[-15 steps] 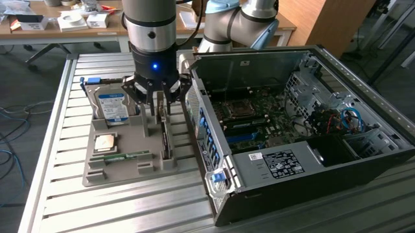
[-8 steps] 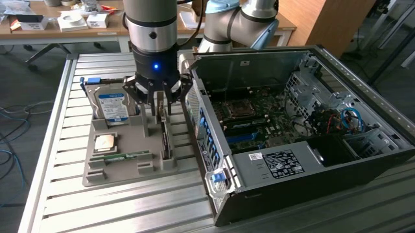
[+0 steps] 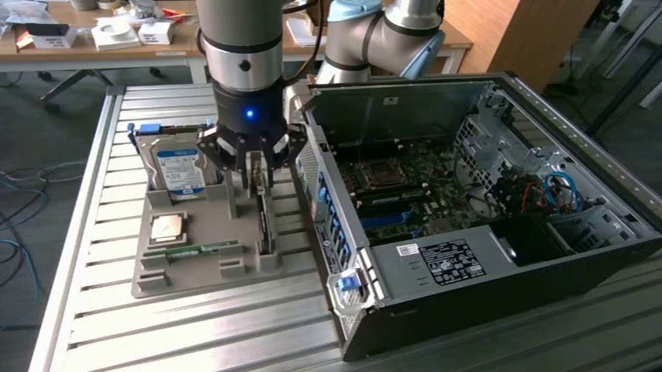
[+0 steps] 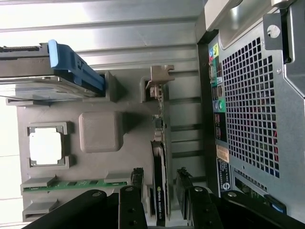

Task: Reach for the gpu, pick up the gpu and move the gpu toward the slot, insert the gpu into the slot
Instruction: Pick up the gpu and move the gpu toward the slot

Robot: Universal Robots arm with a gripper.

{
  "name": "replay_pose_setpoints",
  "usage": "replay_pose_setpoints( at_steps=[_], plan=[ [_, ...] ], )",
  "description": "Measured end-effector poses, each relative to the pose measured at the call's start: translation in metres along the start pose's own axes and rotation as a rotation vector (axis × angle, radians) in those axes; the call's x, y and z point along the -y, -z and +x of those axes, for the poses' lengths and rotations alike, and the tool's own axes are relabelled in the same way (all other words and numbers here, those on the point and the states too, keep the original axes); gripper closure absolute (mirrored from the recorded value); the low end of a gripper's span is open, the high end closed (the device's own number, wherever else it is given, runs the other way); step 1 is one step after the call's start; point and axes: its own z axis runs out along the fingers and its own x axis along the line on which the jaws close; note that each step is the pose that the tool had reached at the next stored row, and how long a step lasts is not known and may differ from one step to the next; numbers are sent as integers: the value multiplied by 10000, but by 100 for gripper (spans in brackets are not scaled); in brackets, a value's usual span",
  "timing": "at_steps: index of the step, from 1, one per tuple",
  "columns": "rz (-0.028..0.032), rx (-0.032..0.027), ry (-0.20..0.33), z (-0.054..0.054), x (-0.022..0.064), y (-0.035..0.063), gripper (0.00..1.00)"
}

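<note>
Over gpu [image 3: 265, 231]: we see the pincer [image 3: 256, 190] spread, straddling its top edge.
Case [image 3: 435, 314]: three o'clock of tray [image 3: 191, 283], exterior view.

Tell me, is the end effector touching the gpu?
Apart. The wrist view shows the fingers of the end effector straddling the gpu, with grey tray visible in the gap on each side.
</note>
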Motion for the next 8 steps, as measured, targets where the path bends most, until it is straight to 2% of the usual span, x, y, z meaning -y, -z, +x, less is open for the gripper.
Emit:
replay_pose_setpoints(
  at_steps=[8],
  plan=[
    [2,-2,0,1,4,-54,58]
  ],
)
